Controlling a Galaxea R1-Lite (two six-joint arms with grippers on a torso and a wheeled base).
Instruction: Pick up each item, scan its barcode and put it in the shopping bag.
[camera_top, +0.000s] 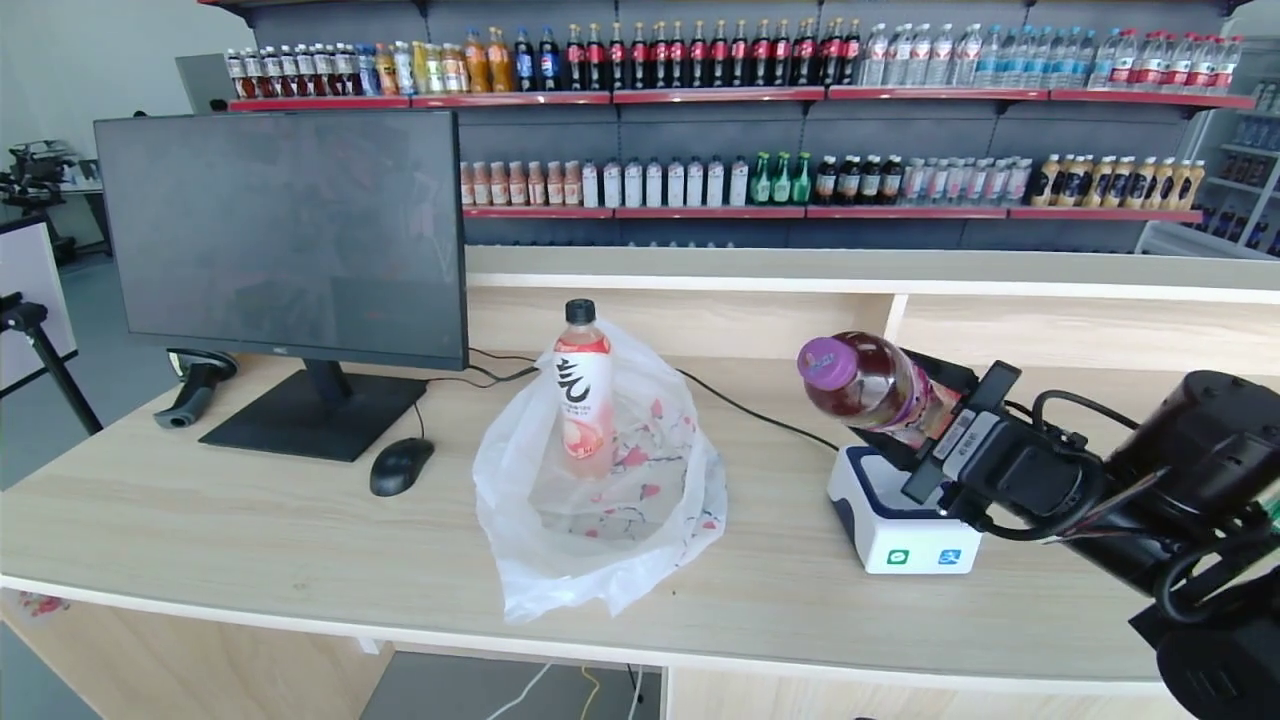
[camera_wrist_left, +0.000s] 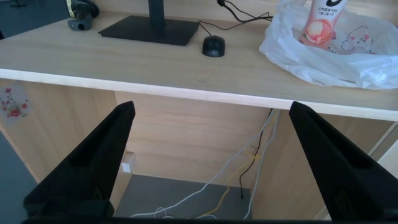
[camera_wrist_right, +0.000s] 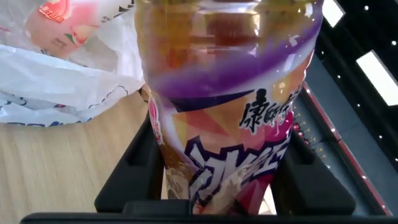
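Bottle (camera_top: 862, 385) tilted, clamped in right claw (camera_top: 928, 422), over scanner (camera_top: 900, 530)

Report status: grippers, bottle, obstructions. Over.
Right gripper shut on purple-capped brown-drink plastic bottle, tilted above white box scanner. Left gripper open, low before counter edge. Pink peach-label bottle upright in white plastic shopping bag, crowding its mouth.

Base of purple-capped bottle (camera_top: 868, 385) hidden inside right gripper (camera_top: 918, 408), scanner (camera_top: 898, 532) top partly covered

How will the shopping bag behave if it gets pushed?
Probably floppy: the shopping bag is thin plastic slumped on the counter, so it should crumple and slide easily. The tall pink bottle standing inside could well tip with it.
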